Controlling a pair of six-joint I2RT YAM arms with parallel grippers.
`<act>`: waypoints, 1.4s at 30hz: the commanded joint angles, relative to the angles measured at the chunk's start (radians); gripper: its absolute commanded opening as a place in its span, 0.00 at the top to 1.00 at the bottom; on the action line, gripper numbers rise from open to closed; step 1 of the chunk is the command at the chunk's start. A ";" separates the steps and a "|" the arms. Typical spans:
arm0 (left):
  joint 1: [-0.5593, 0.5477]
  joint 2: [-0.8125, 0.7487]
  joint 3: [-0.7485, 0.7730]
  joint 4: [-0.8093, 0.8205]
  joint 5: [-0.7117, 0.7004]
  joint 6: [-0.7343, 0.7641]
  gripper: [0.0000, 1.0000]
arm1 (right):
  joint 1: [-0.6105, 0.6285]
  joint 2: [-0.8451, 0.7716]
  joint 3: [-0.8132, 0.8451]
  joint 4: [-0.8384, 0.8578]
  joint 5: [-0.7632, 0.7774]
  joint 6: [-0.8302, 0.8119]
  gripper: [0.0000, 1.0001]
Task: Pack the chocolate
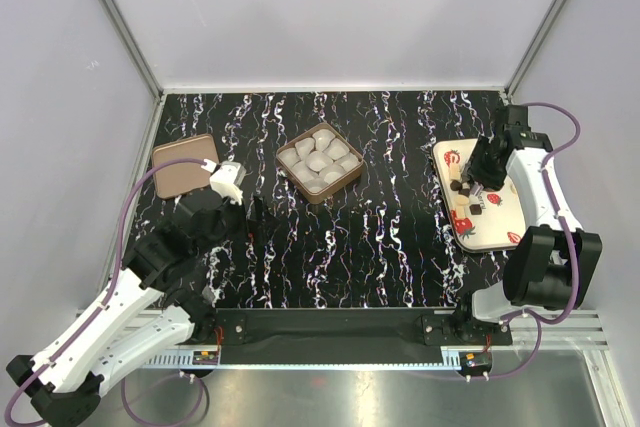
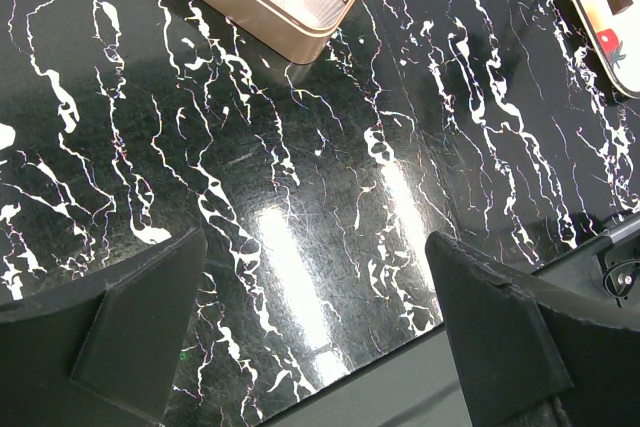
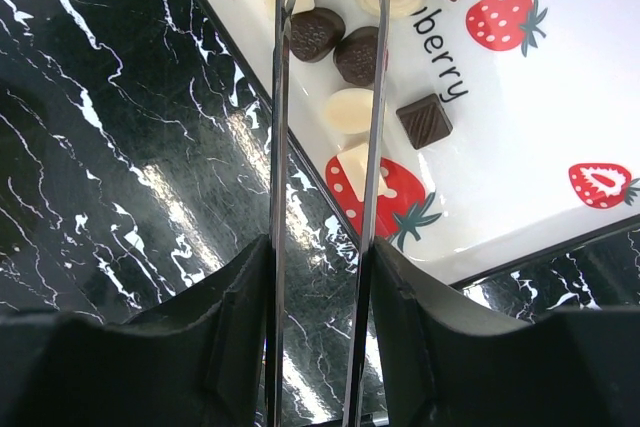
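The chocolate lies on a white strawberry-print tray [image 1: 484,217] at the right: dark pieces [image 3: 316,33], a dark square [image 3: 424,120] and pale pieces [image 3: 350,109]. My right gripper [image 3: 322,247] is shut on metal tongs [image 3: 279,147]. The two tong arms reach over the tray's left end with several pieces between them, and their tips run off the top of the view. In the top view the right gripper [image 1: 487,162] hovers over the tray's far end. My left gripper [image 2: 315,277] is open and empty above bare table. A brown box [image 1: 320,163] of white paper cups stands mid-table.
The box's flat brown lid [image 1: 184,165] lies at the far left, just behind the left arm. The box's near corner [image 2: 300,37] and the tray's edge [image 2: 615,57] show in the left wrist view. The table's front edge runs under the left gripper.
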 commanded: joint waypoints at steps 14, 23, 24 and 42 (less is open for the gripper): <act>0.003 0.001 0.004 0.048 -0.015 0.020 0.01 | -0.016 0.077 -0.007 0.081 -0.006 -0.028 0.51; 0.001 0.005 0.007 0.046 -0.024 0.022 0.01 | -0.017 0.045 0.019 0.060 -0.006 -0.028 0.66; 0.001 0.004 0.007 0.045 -0.027 0.022 0.01 | -0.017 0.040 0.030 0.043 -0.006 -0.023 0.68; 0.001 -0.074 0.015 0.028 -0.107 0.023 0.01 | 0.389 0.110 0.367 0.055 -0.061 0.093 0.79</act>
